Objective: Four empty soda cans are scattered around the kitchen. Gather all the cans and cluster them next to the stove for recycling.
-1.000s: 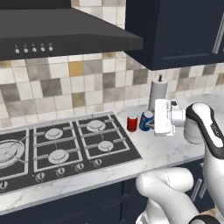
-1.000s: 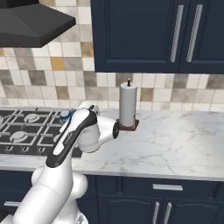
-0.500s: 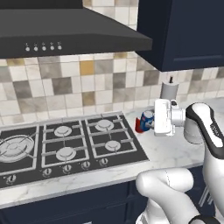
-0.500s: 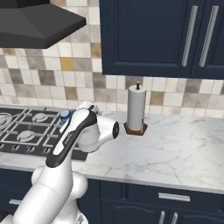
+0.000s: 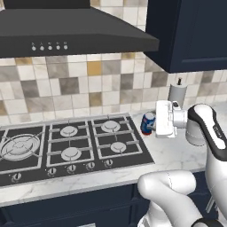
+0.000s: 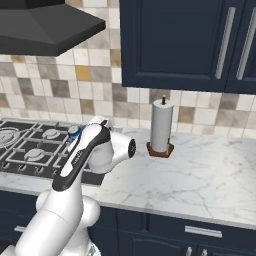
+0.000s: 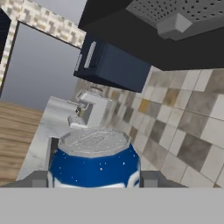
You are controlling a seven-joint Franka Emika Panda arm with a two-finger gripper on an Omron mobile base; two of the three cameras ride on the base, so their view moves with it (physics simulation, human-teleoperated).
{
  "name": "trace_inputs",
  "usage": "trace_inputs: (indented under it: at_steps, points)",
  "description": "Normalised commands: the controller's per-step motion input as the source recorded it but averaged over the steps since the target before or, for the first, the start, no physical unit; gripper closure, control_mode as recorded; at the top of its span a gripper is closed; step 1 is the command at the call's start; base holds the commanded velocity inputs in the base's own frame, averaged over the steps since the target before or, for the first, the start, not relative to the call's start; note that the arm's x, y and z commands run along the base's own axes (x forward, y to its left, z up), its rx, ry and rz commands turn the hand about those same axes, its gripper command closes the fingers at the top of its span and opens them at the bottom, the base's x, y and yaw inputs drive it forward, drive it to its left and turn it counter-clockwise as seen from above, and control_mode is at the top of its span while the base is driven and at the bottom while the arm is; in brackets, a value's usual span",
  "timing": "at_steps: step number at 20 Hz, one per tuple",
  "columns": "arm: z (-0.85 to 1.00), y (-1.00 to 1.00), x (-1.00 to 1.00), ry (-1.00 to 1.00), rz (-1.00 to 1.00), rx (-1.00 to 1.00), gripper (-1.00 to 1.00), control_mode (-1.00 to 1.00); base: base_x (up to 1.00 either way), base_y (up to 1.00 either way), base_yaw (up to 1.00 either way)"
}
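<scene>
- In the left base view the blue soda can (image 5: 147, 123) is almost wholly in view left of the white hand, with only a little of its right edge hidden, and whether it touches the bench (image 5: 173, 153) cannot be told.
- There the paper towel roll (image 5: 178, 94) is cut off below by the arm; its base is hidden.
- In the hand view the can (image 7: 94, 164) runs off the bottom, and the pincer (image 7: 94, 179) fingers show as short stubs beside it.
- In the right base view the arm covers the stove's (image 6: 35, 150) right part.
</scene>
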Motion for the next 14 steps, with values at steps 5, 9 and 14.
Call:
trace_inputs:
  at_steps: [5, 9, 14]
  points:
    - [0.0, 0.0, 0.0, 0.0, 0.0, 0.0, 1.0, -1.0, 0.0, 0.0, 0.0]
    - [0.0, -0.04, 0.03, 0.08, -0.01, 0.0, 1.0, -1.0, 0.0, 0.0, 0.0]
    - [-0.17, -0.19, 0.07, 0.11, -0.05, -0.03, 1.0, -1.0, 0.0, 0.0, 0.0]
